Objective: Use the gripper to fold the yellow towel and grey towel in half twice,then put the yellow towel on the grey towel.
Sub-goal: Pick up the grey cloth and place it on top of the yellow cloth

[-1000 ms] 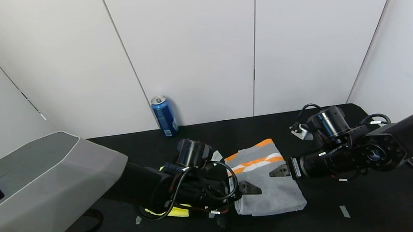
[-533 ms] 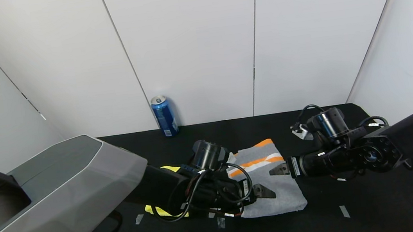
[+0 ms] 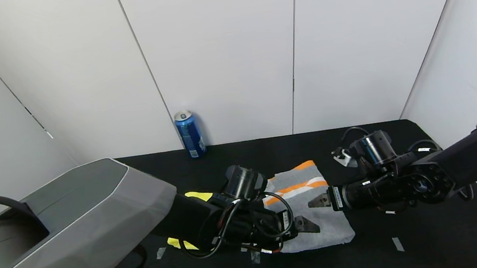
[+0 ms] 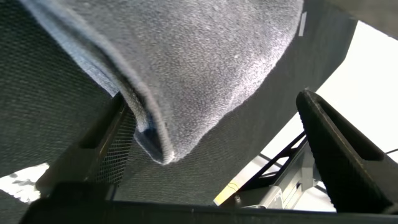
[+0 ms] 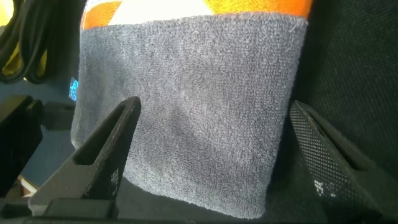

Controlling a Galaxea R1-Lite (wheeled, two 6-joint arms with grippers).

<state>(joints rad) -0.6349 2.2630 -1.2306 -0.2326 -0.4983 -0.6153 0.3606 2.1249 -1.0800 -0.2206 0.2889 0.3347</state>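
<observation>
The black desk (image 3: 416, 248) carries all items; order below runs left to right.

1. Yellow towel (image 3: 198, 196): lies on the desk left of centre, mostly hidden under the left arm. Only two bright patches show, one on the far side of the arm and one on the near side.
2. Can (image 3: 190, 134): blue, upright at the far edge of the desk against the wall, well apart from both towels.
3. Left tool (image 3: 306, 225): open, low over the near left part of the grey towel. In the left wrist view (image 4: 211, 155) the folded towel edge sits between the spread fingers, ungripped.
4. Grey towel (image 3: 323, 228): folded, flat on the desk at centre, orange-and-white band (image 3: 295, 188) at the far end. It lies just beside the yellow towel.
5. Right tool (image 3: 319, 200): open, at the right edge of the grey towel, near the band. In the right wrist view (image 5: 214, 168) the fingers straddle the towel's right edge; nothing is held.
</observation>
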